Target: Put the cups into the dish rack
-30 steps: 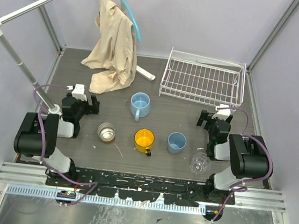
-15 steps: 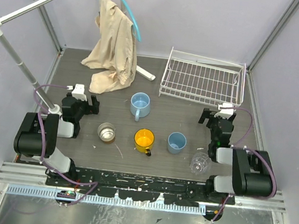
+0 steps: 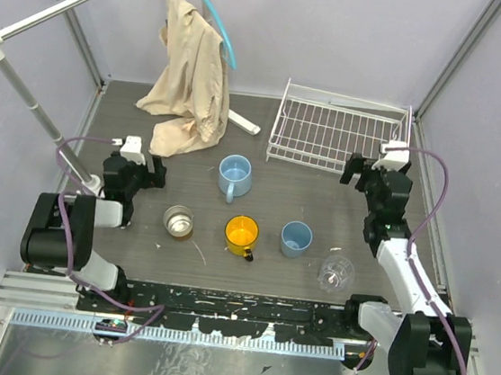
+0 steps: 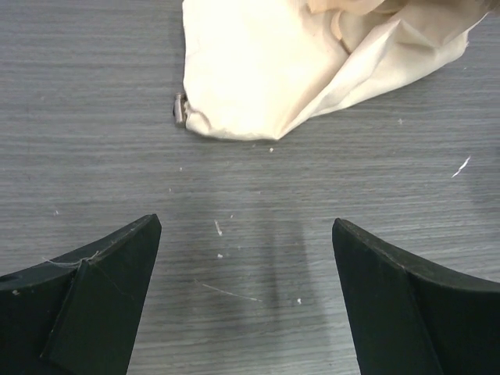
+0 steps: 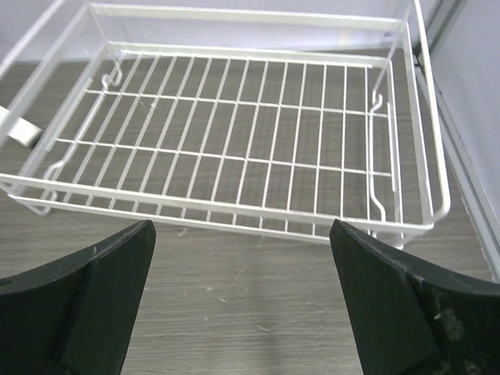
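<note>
The dish rack [image 3: 338,134] sits at the upper right of the overhead view. The right end effector [image 3: 376,170] hovers at its near edge, fingers spread wide and holding nothing.

Five cups stand on the tabletop [image 3: 304,194] at mid-frame, outside the rack:
- light blue mug [image 3: 234,177]
- yellow-orange mug [image 3: 241,234]
- light blue tumbler [image 3: 296,238]
- metal cup [image 3: 178,221]
- clear glass cup [image 3: 336,272]

At mid-left, the left end effector [image 3: 135,165] is likewise spread wide and empty, facing a beige cloth [image 4: 312,62].
</note>
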### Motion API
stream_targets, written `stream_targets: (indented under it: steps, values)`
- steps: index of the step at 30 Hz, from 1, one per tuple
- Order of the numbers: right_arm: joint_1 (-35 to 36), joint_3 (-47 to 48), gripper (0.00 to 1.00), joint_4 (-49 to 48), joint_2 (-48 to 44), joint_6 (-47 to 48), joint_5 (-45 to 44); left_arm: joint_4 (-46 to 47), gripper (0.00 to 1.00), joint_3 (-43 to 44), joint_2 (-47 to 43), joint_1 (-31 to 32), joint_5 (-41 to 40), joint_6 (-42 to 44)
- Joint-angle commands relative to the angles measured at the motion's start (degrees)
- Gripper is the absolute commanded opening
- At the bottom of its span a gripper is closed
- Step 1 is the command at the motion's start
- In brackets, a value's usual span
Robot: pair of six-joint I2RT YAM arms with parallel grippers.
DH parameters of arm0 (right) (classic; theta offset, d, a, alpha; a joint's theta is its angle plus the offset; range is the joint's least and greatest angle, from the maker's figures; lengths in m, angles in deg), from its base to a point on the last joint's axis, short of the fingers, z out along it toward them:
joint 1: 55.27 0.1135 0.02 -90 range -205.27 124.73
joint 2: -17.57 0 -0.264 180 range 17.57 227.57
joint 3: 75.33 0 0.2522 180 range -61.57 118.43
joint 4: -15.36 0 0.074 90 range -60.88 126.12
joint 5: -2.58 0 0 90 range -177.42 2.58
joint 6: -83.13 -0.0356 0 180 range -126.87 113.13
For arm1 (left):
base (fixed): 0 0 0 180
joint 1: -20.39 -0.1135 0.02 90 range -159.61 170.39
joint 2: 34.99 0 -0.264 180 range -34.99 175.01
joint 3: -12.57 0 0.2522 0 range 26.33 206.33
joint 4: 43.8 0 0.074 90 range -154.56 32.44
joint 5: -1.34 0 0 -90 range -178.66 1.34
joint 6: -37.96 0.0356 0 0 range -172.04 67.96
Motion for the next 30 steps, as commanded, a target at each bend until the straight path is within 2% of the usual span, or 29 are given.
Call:
stream_targets:
  steps: [1,3,7,9,14,19,22,30]
  values:
    - [0.2,11.2,1.0,15.3,-0.4,-2.3,4.8,-15.6,0.98,7.1,-5.8,0.2,2.3,0.3]
    - [0.3,14.2,1.0,17.5,0.2,-3.0,6.3,-25.8,0.98,11.8,-7.5,0.2,3.8,-0.3]
    - [0.6,18.2,1.0,18.9,1.7,-6.8,7.5,-34.6,0.98,14.8,-13.4,0.3,4.4,-0.7]
    - [0.8,20.4,1.0,20.1,3.7,-9.7,9.4,-42.0,0.98,17.8,-16.6,0.9,4.2,-0.3]
    - [0.8,26.2,1.0,24.2,10.7,-14.6,19.0,-58.5,0.98,27.8,-16.9,4.0,8.4,4.4]
    - [0.8,28.8,1.0,25.2,13.1,-18.7,24.1,-73.1,0.98,39.4,-12.0,11.6,3.7,13.1]
    - [0.8,28.2,1.0,24.2,12.5,-20.8,25.6,-77.7,0.98,44.7,-8.9,15.8,1.5,16.0]
    - [0.9,26.3,1.0,23.3,9.5,-24.5,26.9,-85.4,0.98,57.0,3.1,23.6,-2.9,15.0]
